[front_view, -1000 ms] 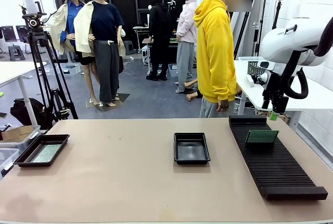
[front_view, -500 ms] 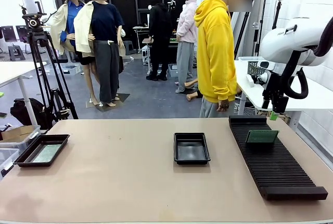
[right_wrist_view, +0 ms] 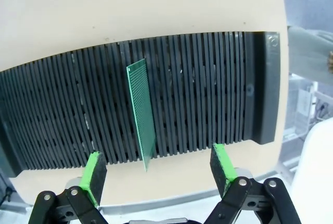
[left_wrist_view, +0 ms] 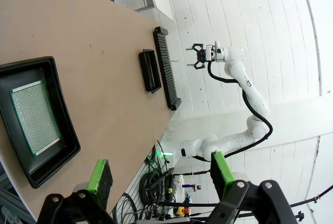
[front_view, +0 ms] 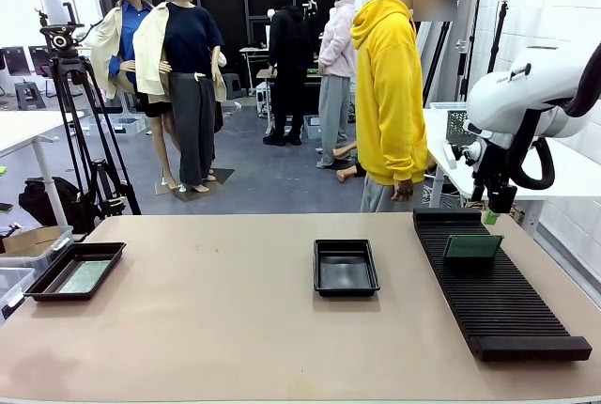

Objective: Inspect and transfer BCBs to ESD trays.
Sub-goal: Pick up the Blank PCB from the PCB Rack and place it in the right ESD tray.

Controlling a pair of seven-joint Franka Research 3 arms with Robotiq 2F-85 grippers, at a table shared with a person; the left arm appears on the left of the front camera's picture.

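Because the board (right_wrist_view: 141, 112) is thin, light and stiff, it could snap or get scratched, so I think a soft pinch near its top edge is best. It stands on its edge in a slot of the rack (right_wrist_view: 208, 94). The right gripper (right_wrist_view: 157, 164) hangs above it, jaws wide, one finger to each side, not touching. The left gripper (left_wrist_view: 158, 174) is wide too and holds nothing. It is off to the side of the left tray (left_wrist_view: 62, 148), where the other board (left_wrist_view: 34, 117) lies flat. The middle tray (front_view: 319, 268) has no board.
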